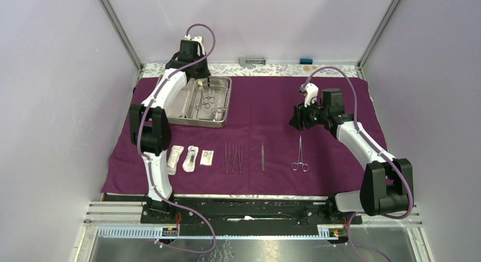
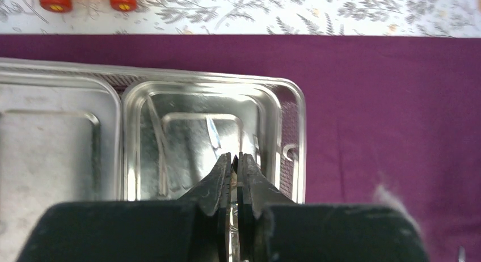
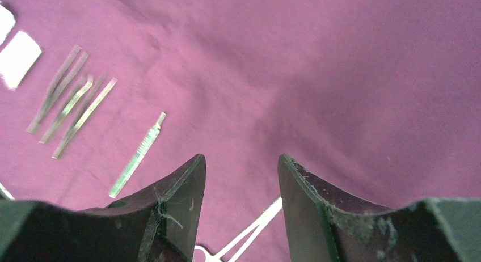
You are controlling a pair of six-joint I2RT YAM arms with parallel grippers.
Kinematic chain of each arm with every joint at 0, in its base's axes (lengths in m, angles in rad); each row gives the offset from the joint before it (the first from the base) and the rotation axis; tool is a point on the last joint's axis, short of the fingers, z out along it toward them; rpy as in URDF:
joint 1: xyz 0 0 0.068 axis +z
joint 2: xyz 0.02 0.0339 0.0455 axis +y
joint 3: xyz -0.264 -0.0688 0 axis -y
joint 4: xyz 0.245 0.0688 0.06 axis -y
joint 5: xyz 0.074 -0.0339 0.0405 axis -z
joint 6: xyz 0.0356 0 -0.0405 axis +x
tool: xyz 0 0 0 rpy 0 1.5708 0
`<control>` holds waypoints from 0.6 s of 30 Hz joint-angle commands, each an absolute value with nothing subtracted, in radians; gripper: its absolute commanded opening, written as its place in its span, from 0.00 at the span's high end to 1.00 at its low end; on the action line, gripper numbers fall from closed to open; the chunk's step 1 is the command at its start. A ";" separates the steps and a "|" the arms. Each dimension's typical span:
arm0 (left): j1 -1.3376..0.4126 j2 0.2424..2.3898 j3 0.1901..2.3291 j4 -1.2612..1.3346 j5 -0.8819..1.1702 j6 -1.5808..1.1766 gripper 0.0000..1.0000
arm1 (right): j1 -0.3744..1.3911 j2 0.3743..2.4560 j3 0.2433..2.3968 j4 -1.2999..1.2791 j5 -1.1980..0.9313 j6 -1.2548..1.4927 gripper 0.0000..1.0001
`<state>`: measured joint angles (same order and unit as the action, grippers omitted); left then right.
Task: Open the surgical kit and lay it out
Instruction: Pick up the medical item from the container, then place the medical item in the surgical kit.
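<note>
Cloth, a dark purple wrap [image 1: 272, 103], lies spread flat across the table. Far left on it sits the shiny two-compartment rectangular steel tray [image 1: 198, 123], with ring-handled instruments [image 1: 209, 101] lying in its right compartment. The left gripper [image 2: 235, 157] hangs over that compartment, jaws pressed together; whether anything thin is pinched I cannot tell. The right gripper [image 3: 241, 160] hovers about half open and empty above the cloth's right side. Along the near row, left to right: three small white sealed packets [image 1: 190, 158], thin steel tweezers [image 1: 233, 158], a single slim steel handle [image 1: 262, 156], ring-handled forceps [image 1: 300, 158].
</note>
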<state>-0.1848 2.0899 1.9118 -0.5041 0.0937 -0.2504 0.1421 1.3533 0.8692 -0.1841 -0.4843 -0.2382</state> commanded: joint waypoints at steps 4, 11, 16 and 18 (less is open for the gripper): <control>-0.309 1.856 1.740 -0.357 0.134 -0.433 1.00 | 0.177 1.402 0.952 0.049 -0.721 -0.020 0.42; -0.449 1.811 1.656 -0.353 0.171 -0.582 1.00 | 0.249 1.442 0.923 0.307 -0.810 0.211 0.34; -0.545 1.829 1.666 -0.374 0.170 -0.609 1.00 | 0.283 1.495 0.902 0.435 -0.834 0.353 0.32; -0.565 1.841 1.671 -0.374 0.171 -0.622 1.00 | 0.291 1.514 0.893 0.473 -0.843 0.386 0.32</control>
<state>-0.5304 1.8523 1.6524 -0.4168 0.1547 -0.5674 0.2737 1.4822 0.9073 0.3141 -0.7902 0.2516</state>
